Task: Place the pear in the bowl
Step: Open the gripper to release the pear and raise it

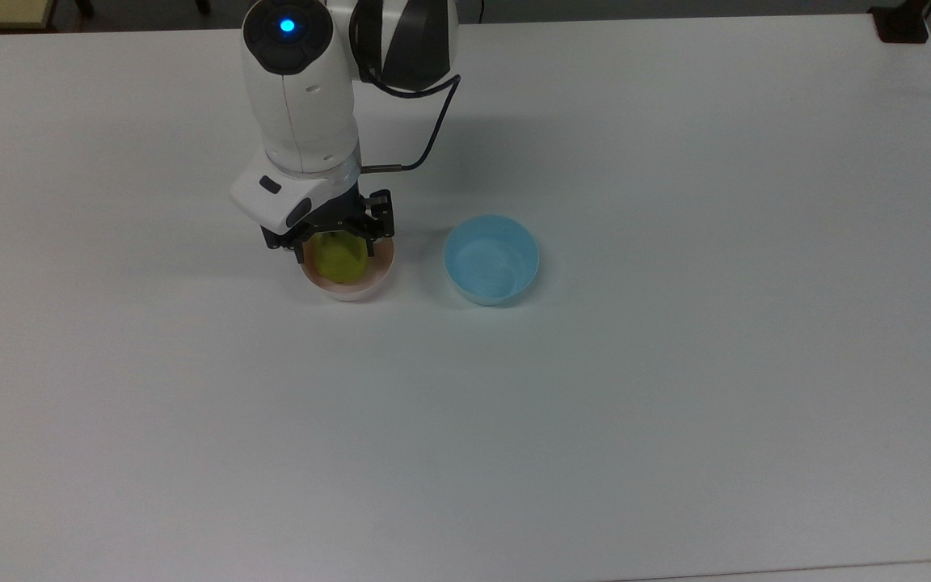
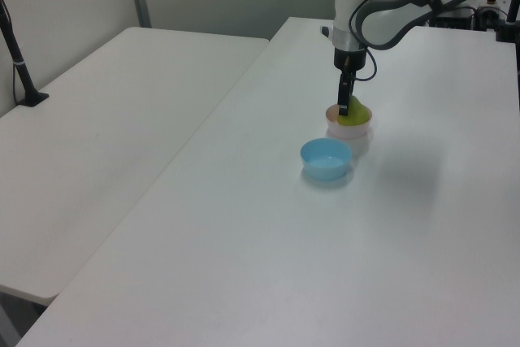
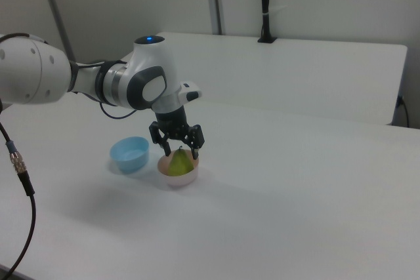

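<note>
The yellow-green pear (image 1: 339, 260) (image 2: 355, 114) (image 3: 178, 164) rests inside the pale pink bowl (image 1: 352, 293) (image 2: 349, 132) (image 3: 177, 179), stem pointing up in the right view. My gripper (image 1: 336, 239) (image 2: 345, 107) (image 3: 179, 151) hangs directly over the bowl. It is open, with one finger on each side of the pear's upper part and a gap showing between them and the fruit in the right view. The arm hides the far rim of the bowl in the top view.
A light blue bowl (image 1: 490, 259) (image 2: 326, 158) (image 3: 130, 152) stands close beside the pink one, on the top view's right. Both sit on a wide white table (image 1: 595, 404). A second white table (image 2: 97, 119) adjoins it, with a black post (image 3: 264, 4).
</note>
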